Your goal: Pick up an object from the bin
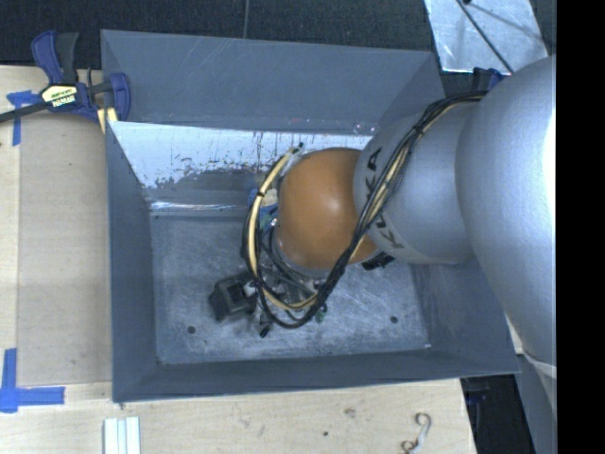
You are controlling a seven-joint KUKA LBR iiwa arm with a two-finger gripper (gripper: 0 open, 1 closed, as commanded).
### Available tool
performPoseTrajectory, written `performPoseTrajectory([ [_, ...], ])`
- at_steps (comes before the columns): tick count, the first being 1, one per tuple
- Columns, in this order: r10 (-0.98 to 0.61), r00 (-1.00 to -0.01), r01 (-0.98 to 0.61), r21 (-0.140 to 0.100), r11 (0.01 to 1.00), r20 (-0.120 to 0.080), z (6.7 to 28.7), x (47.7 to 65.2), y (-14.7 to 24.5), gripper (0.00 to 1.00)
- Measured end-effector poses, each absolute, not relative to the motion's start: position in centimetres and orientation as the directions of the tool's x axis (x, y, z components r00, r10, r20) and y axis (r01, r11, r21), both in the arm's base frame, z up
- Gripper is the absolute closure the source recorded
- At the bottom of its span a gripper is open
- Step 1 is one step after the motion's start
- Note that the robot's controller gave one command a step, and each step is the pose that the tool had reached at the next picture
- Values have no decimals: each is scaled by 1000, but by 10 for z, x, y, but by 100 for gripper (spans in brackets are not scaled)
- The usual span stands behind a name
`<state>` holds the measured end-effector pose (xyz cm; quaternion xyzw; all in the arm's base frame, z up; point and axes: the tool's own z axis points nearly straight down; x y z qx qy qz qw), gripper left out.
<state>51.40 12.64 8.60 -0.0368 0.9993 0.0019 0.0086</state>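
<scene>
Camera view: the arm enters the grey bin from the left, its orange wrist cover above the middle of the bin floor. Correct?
No: the camera view shows the arm entering the grey bin from the right, not the left. Its orange wrist cover is indeed above the middle of the bin floor.

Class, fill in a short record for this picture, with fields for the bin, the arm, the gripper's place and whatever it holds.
bin: grey metal, sloped walls, scuffed floor
arm: silver, reaching in from the right
wrist cover: orange, rounded
cables: looped round the cover, hanging below it
gripper: low over the floor, left of the middle, towards the near wall
held thing: cannot tell, that spot is dark and tangled with cables
</scene>
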Motion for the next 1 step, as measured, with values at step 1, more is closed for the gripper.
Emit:
performPoseTrajectory([
  [1, -83, -997, -83, 0, 997, -4, 207, 506, 124, 100],
])
